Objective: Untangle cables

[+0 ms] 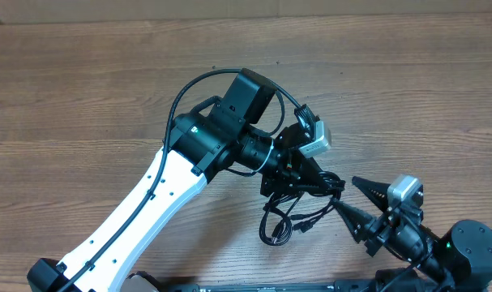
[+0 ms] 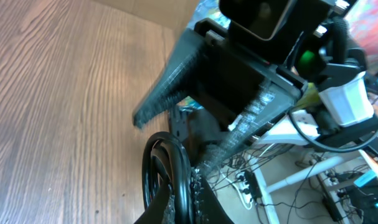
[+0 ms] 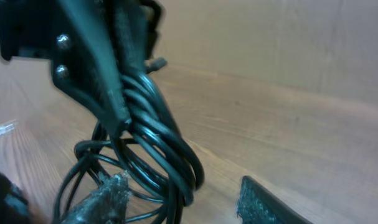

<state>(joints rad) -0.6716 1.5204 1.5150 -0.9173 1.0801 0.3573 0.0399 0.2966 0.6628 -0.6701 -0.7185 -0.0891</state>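
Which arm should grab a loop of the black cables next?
Right. The left gripper is shut on the cables, so it is busy holding them. The right gripper is open and empty, pointing at the hanging loops.

Robotics lab around me: wood-grain surface [image 1: 83, 81], white power strip [image 2: 245, 188], loose floor wiring [image 2: 273, 152] beyond surface edge.
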